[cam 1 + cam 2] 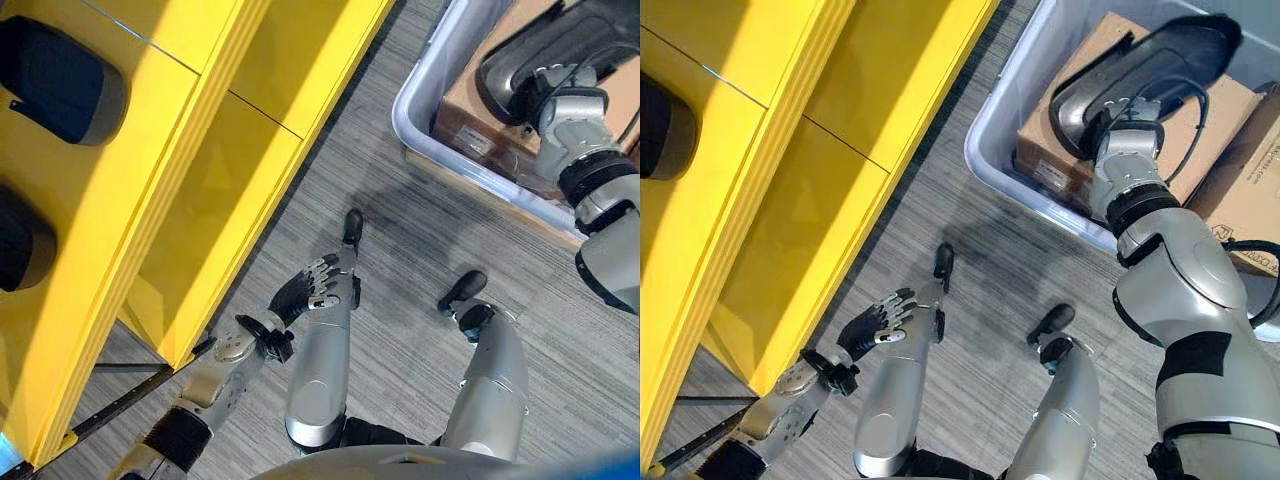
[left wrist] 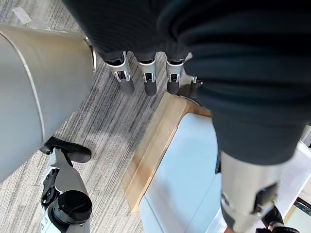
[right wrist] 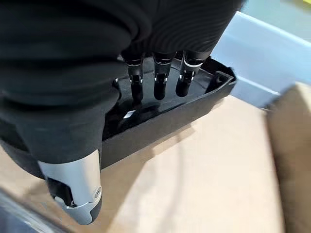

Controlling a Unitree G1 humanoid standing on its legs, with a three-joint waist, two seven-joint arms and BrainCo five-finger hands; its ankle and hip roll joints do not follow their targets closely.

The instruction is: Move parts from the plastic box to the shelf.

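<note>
Right hand (image 3: 146, 63) is down in the pale translucent plastic box (image 1: 1012, 95), its fingers hooked over the rim and into the hollow of a black moulded plastic shell part (image 1: 1160, 60). The thumb sits outside and below the part's wall, so this reads as a pinch across the edge, though the exact thumb contact is hard to make out in the right wrist view. Gripping by the rim makes sense: the shell is broad and curved, and its thin wall is the one place a hand can close on.

The part lies hollow side up on brown cardboard cartons (image 1: 1230, 110) stacked inside the box; it looks not yet lifted clear.

Left hand (image 1: 308, 287) hangs low over the grey carpet floor (image 1: 400, 230), fingers loosely extended, holding nothing. It is idle beside the shelf's lower corner.

Yellow metal shelf (image 1: 210, 150) stands to the robot's left. Two similar dark parts (image 1: 60, 85) already rest on its upper tier, so the job appears partly done.

Next step, by judgement: lift the shell and swing it left to the shelf.
</note>
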